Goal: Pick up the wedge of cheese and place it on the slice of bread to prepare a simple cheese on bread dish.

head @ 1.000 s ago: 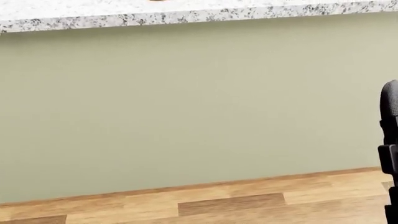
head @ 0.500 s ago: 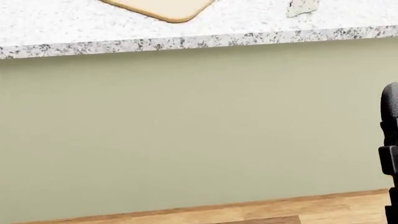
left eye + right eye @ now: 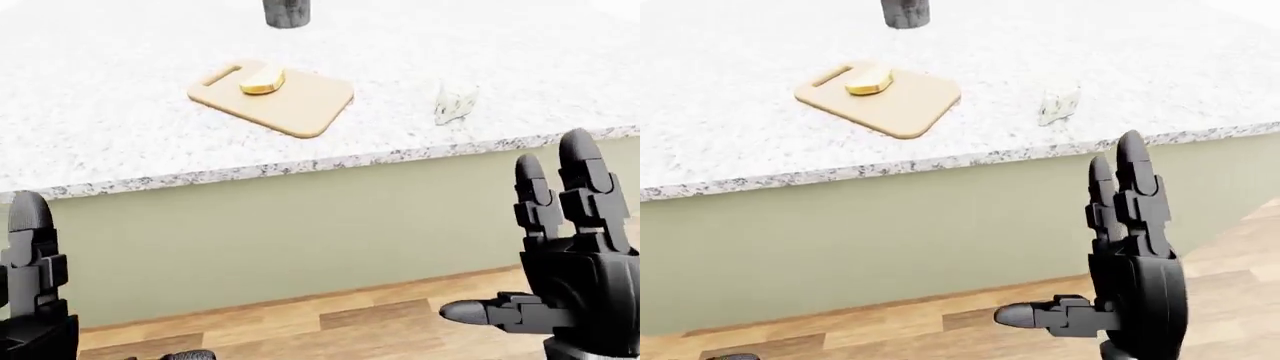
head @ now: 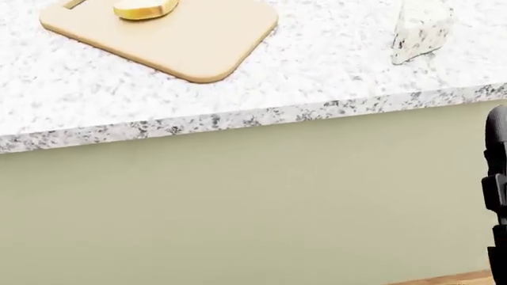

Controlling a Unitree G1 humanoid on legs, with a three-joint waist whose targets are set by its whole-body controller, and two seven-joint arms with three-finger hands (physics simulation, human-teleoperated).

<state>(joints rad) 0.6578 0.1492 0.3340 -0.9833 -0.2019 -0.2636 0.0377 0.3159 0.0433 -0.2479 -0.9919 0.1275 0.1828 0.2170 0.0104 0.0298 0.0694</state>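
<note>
Fingers of right hand (image 3: pixel 1130 255) spread, holding nothing; left hand (image 3: pixel 30 277) barely visible, grip unclear. Cheese wedge (image 3: pixel 455 103) sits on surface (image 3: pixel 120 142) right of cutting board (image 3: pixel 290 105) with bread slice (image 3: pixel 262 80). Probably light, firm, crumbly (blue-veined): pinch the flat sides

A tan wooden cutting board (image 4: pixel 190 41) bearing a golden bread slice (image 4: pixel 145 8) lies on the speckled granite counter (image 4: pixel 238 122), left of a pale blue-veined cheese wedge (image 4: pixel 420 29).
</note>
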